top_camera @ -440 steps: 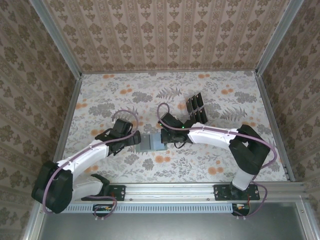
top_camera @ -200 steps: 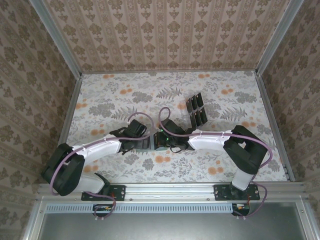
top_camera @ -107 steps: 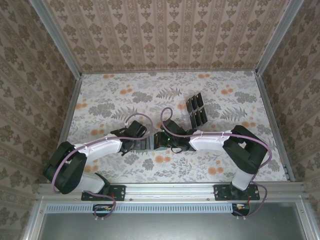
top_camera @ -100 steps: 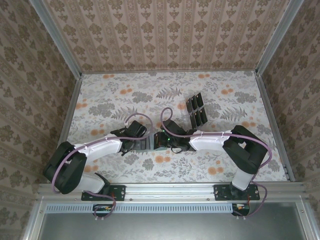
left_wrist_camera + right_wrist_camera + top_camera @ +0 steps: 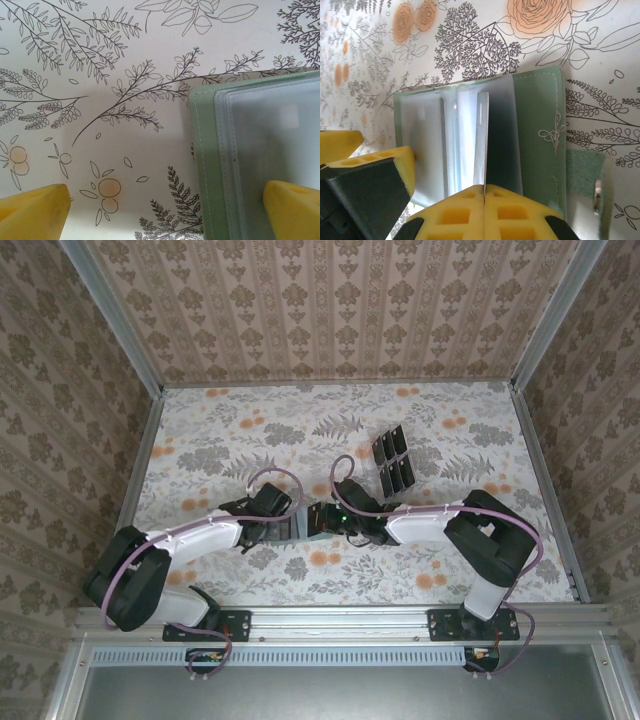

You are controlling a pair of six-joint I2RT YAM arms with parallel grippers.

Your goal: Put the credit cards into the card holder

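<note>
Right gripper (image 5: 484, 194) is clamped shut on one thin card over the holder (image 5: 540, 135). It pinches the card's edge, so the card stands up over the open spread.

Left gripper (image 5: 164, 209) is spread wide with nothing in it. One fingertip (image 5: 292, 207) is over the holder's sleeve stack and the other is over bare table (image 5: 100, 75), so it straddles the holder's edge. Can't tell from the wrist view whether that fingertip actually presses on the plastic.

Holder lies open and flat on the table between the two grippers, near front centre. Strap (image 5: 582, 172) with its snap trails off one side. No card in any pocket that shows.

The other cards sit in a tight cluster further back on the right arm's side, well apart from the holder, with neither arm touching them.

Step, by the look of it: bringing a card to the holder to slide it into a pocket. Nothing is loaded, so the task looks early.

Next move likely needs:
- One arm pins the holder with the pocket mouth exposed.
- The other arm slides its card into the pocket.
- The other cards are thin, glossy and flat on the table, so expect an edge pick or a slide rather than a plain top pinch.
- Risk: the sleeve flops back once released.
</note>
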